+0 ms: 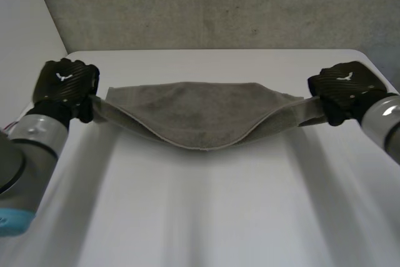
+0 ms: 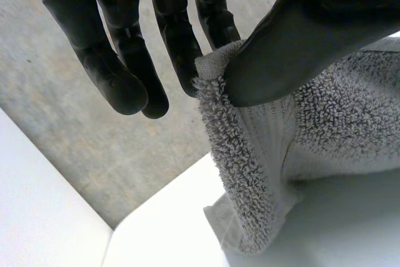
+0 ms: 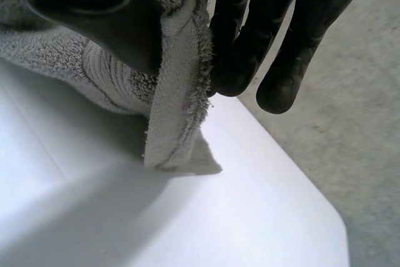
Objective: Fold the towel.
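Nearest the camera, the left arm [image 1: 36,139] reaches up along the left edge of the table [image 1: 200,217], whose near half lies bare. At its end, the left robot hand [image 1: 65,84] holds one end of the grey towel [image 1: 200,114]. The right robot hand [image 1: 344,85] holds the other end, close to the right edge.

The towel hangs strung between them over the far half of the table. Its long axis runs left to right, parallel with the far edge, and each robot hand is at one end of that axis, so neither is nearer. Its middle sags toward the near edge in two layers and probably touches the table, though that is hard to confirm.

In the left wrist view the thumb [image 2: 294,42] pinches a corner of the towel [image 2: 337,117] against one finger while the other fingers [image 2: 119,73] hang straight. In the right wrist view the right robot hand [image 3: 94,10] clamps the towel [image 3: 178,85] the same way.

Any next fold likely depends on both ends travelling together, keeping that axis square to the table's edges.
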You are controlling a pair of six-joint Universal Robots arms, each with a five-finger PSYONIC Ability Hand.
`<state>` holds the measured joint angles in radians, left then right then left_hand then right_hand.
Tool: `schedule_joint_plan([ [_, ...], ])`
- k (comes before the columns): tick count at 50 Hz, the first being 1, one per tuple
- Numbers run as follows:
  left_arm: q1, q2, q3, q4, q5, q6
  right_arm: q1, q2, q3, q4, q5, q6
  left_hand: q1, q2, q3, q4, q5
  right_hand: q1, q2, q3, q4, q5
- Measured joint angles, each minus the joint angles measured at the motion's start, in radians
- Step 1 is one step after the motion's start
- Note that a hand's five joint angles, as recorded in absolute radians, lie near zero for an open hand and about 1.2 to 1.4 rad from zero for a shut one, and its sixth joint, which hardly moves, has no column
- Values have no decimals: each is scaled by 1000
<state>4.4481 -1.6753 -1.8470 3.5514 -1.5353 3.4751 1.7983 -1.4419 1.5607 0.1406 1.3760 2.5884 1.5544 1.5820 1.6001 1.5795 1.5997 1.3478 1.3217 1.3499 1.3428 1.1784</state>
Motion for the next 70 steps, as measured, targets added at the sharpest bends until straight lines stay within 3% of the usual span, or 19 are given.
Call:
schedule_joint_plan([
  [11,64,297,-174,-9,71,0,-122,-299,62,120,-70,-2,0,0,0,0,0,0,0,0,0,0],
  [19,103,325,-211,-10,130,-4,-236,-319,62,146,-190,-52,0,0,0,0,0,0,0,0,0,0],
  [23,110,288,-207,-8,138,-3,-282,-274,64,145,-228,-95,0,0,0,0,0,0,0,0,0,0],
  [33,93,53,-135,48,132,4,-266,-29,39,135,-214,-122,0,0,-1,0,0,0,0,0,0,0],
  [49,50,-407,253,68,94,7,-131,389,-186,13,-85,-85,0,0,-3,0,0,0,0,0,0,0],
  [60,14,-602,499,12,7,11,-109,515,-298,-141,-11,-63,0,0,-3,0,0,0,0,0,0,0],
  [63,3,-627,532,-11,3,14,-102,524,-309,-161,-1,-63,-57,-113,-123,-120,-114,-56,-49,-57,-45,-50],
  [66,-13,-650,560,-37,2,25,-96,532,-315,-171,7,-64,-606,-647,-637,-654,-635,-501,-467,-475,-398,-494],
  [70,-29,-659,574,-64,-3,54,-90,537,-315,-169,25,-65,-1169,-1192,-1223,-1225,-1230,-1024,-1005,-1018,-403,-1060],
])
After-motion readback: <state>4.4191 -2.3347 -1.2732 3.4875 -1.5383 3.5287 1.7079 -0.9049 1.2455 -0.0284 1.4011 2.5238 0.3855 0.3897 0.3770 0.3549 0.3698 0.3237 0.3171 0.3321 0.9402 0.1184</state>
